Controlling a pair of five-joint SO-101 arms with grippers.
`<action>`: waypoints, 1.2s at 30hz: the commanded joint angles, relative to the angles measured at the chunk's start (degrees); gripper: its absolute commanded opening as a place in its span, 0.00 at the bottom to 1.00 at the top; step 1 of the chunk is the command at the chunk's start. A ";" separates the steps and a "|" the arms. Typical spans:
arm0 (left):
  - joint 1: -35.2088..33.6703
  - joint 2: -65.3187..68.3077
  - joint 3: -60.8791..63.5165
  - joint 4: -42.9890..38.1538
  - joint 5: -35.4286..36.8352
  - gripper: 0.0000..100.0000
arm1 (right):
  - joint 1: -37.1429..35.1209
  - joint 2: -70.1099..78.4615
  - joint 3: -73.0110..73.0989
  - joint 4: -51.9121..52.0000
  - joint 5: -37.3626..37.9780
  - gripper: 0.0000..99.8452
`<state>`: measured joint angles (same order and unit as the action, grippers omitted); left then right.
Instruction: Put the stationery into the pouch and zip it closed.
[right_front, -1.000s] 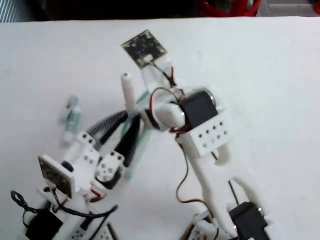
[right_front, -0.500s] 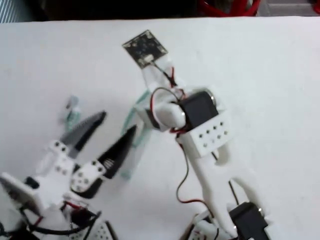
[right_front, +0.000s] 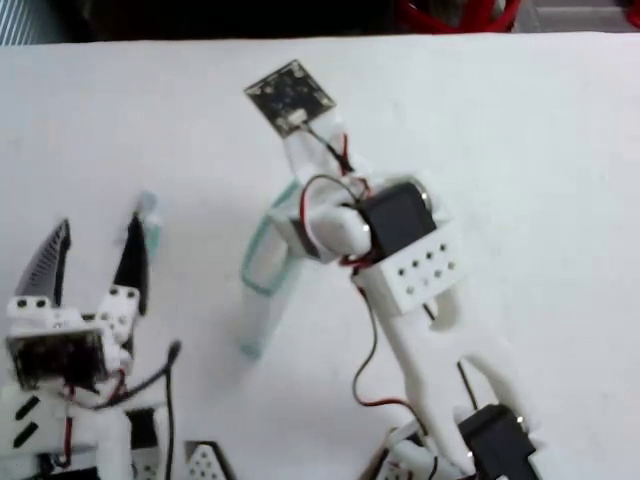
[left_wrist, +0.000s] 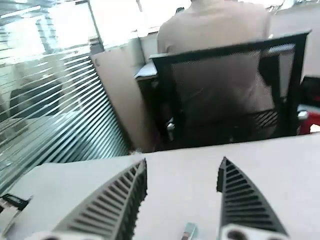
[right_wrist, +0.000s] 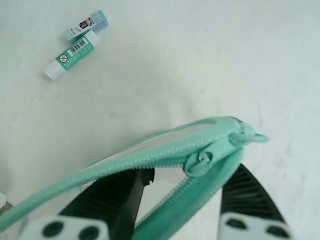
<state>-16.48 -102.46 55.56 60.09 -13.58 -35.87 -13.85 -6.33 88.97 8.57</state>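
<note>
While the left arm's fingers (right_front: 130, 265) stand spread wide with nothing between them, low over the white counter (right_front: 520, 130), two pieces of stationery lie loose just past their tips. These are a short green-and-white glue stick (right_wrist: 70, 61) and a small eraser in a light-blue and white sleeve beside it. Farther off to one side, the right arm's fingers (right_wrist: 250, 192) are closed about the zip end of a clear plastic pouch with a mint-green zip (right_wrist: 150, 157), holding its mouth open. I'd say filling is the step in hand. Next, the left fingers need to settle over the stick, close on it, then carry it to that mouth.
</note>
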 joint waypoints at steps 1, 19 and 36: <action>-5.58 4.00 1.58 -0.97 -5.01 0.24 | -0.31 0.66 0.35 -0.48 -0.53 0.19; -4.44 93.14 -39.30 9.49 -25.58 0.30 | -0.31 0.13 3.16 -3.03 -0.44 0.19; -6.90 116.62 -46.86 -8.70 -25.93 0.30 | -0.31 0.57 3.25 -3.03 -0.26 0.19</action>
<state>-22.90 13.85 11.25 54.20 -39.08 -35.87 -13.93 -4.22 86.51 8.57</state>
